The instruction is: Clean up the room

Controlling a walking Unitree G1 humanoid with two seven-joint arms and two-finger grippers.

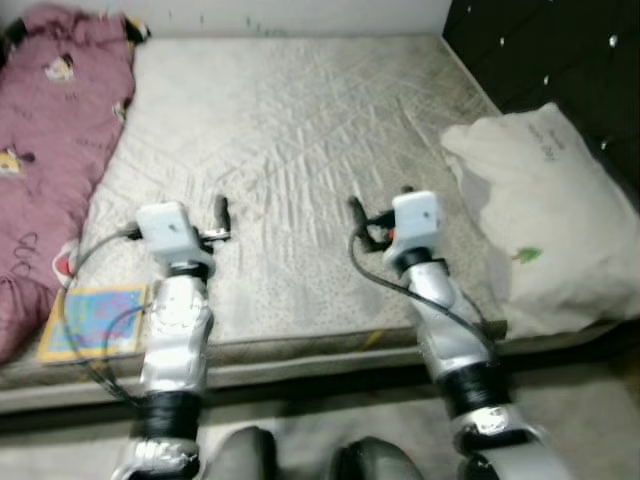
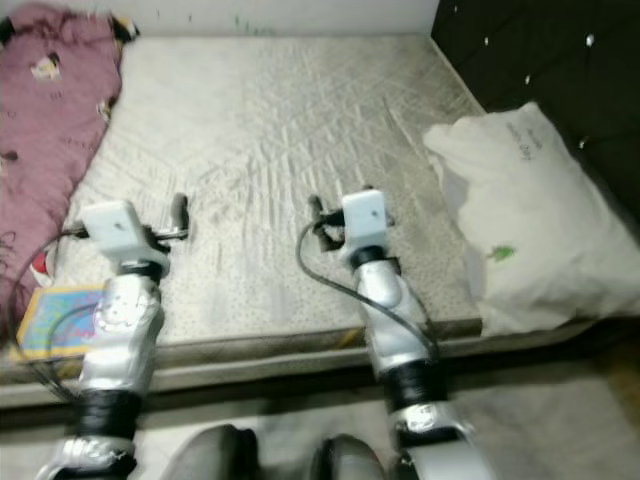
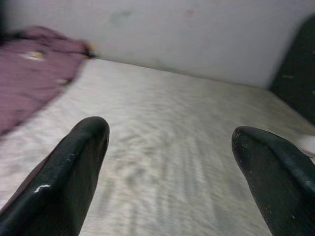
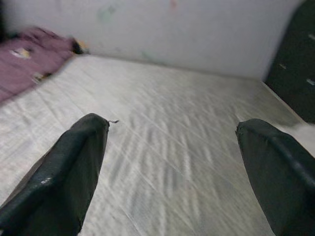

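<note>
The robot stands at the long side edge of a bare mattress, both arms raised over it. The left tool hovers above the near left part of the bed with its two black fingers spread wide and nothing between them; the right tool hovers near the middle, likewise spread and empty.

What needs tidying lies at the sides. A maroon patterned blanket is crumpled along the bed's left edge, reaching up to the far corner by the wall. A colourful picture book lies flat at the near left corner, just beside the left forearm and next to the blanket's edge. A white pillow slumps at the right edge against the dark headboard, hanging a little past the mattress.

The step in hand looks like choosing a first item — probably the book, being nearest the left tool. To do it well, turn the wrist down and left, come in low along the book's edge, and keep clear of the cable looped beside it.

No bin, basket or box can be seen, so where things should go is unclear.
</note>
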